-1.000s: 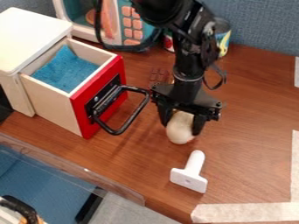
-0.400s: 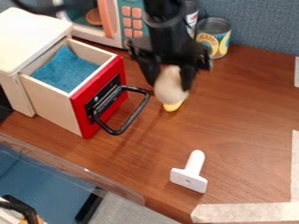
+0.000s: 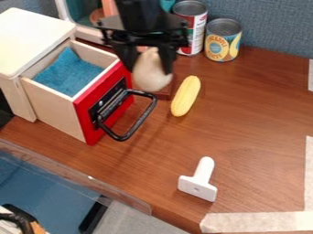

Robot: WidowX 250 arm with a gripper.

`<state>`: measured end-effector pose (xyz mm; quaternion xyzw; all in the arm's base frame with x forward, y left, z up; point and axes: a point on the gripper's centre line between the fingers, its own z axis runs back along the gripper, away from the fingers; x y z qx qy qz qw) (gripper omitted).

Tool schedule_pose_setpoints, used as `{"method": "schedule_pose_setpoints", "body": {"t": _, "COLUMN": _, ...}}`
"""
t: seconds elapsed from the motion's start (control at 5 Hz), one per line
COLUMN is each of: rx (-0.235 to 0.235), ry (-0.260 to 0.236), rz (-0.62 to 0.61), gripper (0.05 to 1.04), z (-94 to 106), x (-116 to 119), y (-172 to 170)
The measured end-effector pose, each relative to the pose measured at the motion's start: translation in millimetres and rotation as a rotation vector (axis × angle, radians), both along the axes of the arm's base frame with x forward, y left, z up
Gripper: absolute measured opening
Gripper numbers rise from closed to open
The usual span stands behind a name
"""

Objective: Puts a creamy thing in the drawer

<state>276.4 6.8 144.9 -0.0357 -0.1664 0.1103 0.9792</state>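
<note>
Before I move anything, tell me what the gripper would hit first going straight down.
With the creamy thing leading, the gripper would probably meet the black drawer handle first; depth is unclear from this slant, so it might instead reach the wooden table beside it.

It's nice and bright here. The white box top (image 3: 38, 36) looks extra bright. Soft, faint shadows lie on the worktop (image 3: 245, 123) near the black handle (image 3: 142, 93). The clear edge (image 3: 92, 179) has a tiny shiny spot.
</note>
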Motion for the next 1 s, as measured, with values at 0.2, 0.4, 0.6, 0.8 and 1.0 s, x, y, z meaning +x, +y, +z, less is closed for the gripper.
{"method": "schedule_pose_setpoints", "body": {"t": 0.2, "rx": -0.015, "ry": -0.007, "rz": 0.08, "gripper": 0.718, "z": 8.6, "x": 0.5, "y": 27.3}}
{"method": "schedule_pose_setpoints", "body": {"t": 0.4, "rx": -0.007, "ry": -0.01, "rz": 0.121, "gripper": 0.718, "z": 10.5, "x": 3.6, "y": 49.8}}
{"method": "schedule_pose_setpoints", "body": {"t": 0.6, "rx": -0.003, "ry": -0.016, "rz": 0.16, "gripper": 0.718, "z": 15.0, "x": 4.7, "y": 66.6}}
{"method": "schedule_pose_setpoints", "body": {"t": 0.8, "rx": -0.008, "ry": 0.0, "rz": 0.198, "gripper": 0.718, "z": 12.0, "x": 3.4, "y": 82.0}}
{"method": "schedule_pose_setpoints", "body": {"t": 1.0, "rx": -0.002, "ry": 0.031, "rz": 0.217, "gripper": 0.718, "z": 5.2, "x": -0.6, "y": 93.0}}
